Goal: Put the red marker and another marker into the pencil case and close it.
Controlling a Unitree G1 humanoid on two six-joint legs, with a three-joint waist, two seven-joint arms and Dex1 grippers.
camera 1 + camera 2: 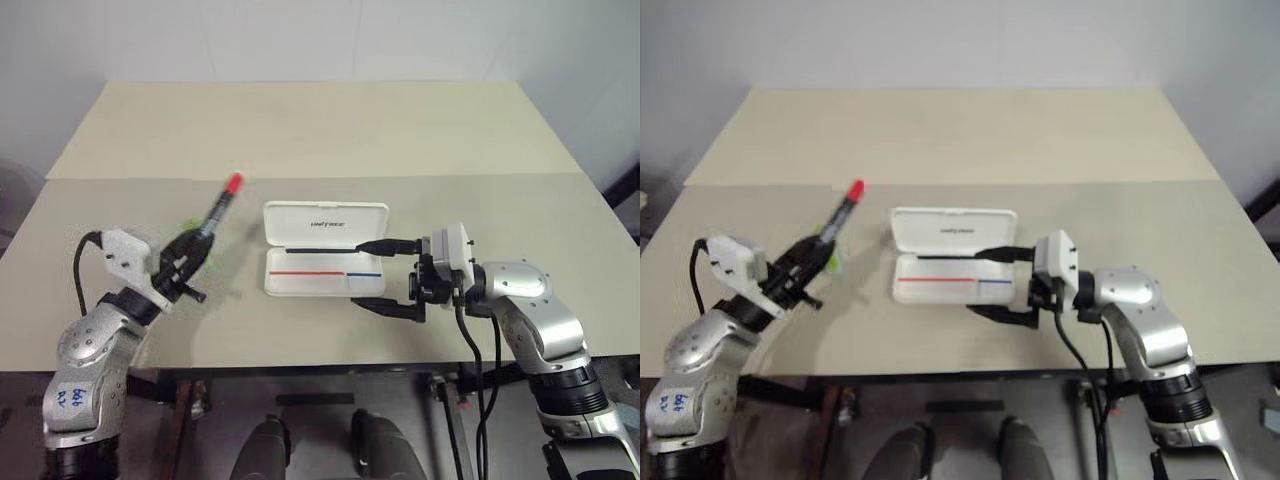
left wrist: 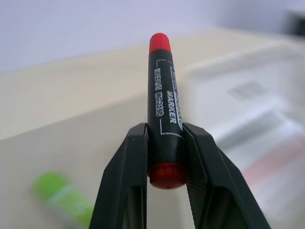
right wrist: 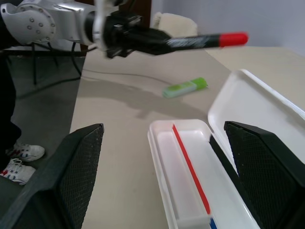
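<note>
A: Where do we stand with the red marker (image 1: 221,207)?

B: We have it clamped in the jaws of the left gripper (image 1: 186,257), lifted off the tabletop (image 1: 300,130). Its black barrel points up and away from us, red cap at the far end, out over the left side of the tabletop. From the left wrist we see the barrel squeezed between both black fingers (image 2: 123,181), with its red butt end showing at the grip.

A: And the light-green marker (image 3: 185,87)?

B: It lies flat on the tabletop beneath the raised left gripper, some way in from the left edge, well apart from the pencil case (image 1: 325,249).

A: How do we find the case?

B: Open, near the middle of the tabletop, toward the front edge. Its lid lies back flat on the far side, and the tray on the near side shows a red and a blue stripe.

A: The right gripper (image 1: 385,275)?

B: We hold its jaws wide apart at the right end of the case, one finger along each long side of the tray. We cannot tell whether they touch it.
</note>
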